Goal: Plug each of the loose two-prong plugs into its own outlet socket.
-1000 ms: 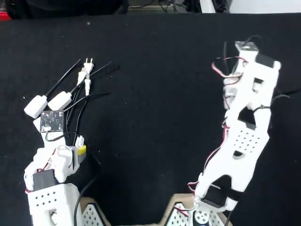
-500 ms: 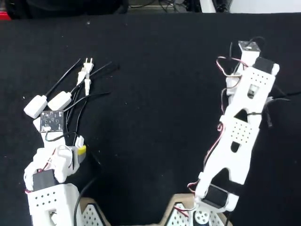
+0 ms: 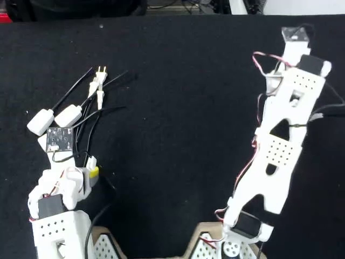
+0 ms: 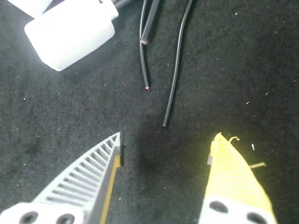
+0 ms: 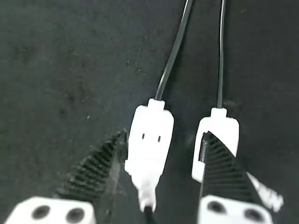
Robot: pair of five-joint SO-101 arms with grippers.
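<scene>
In the right wrist view my right gripper (image 5: 163, 137) is open, its black fingers (image 5: 100, 163) on either side of a white outlet socket (image 5: 149, 137) with two small slots. A second white socket (image 5: 219, 128) lies just beside the other finger; each has a black cable running away. In the high view the right arm (image 3: 280, 140) stretches to the back right. Loose two-prong plugs (image 3: 98, 81) lie at the back left, with two white blocks (image 3: 54, 117) on cables nearer the left arm (image 3: 59, 189). My left gripper (image 4: 168, 136) is open over bare cloth, short of one white block (image 4: 70, 30).
Black cables (image 3: 102, 110) fan out from the plugs and blocks on the left. Loose cable ends (image 4: 163, 93) lie just ahead of the left gripper. The black tablecloth (image 3: 178, 108) between the arms is bare.
The right arm has stretched farther toward the table's back right corner. The left arm and the plugs have stayed put.
</scene>
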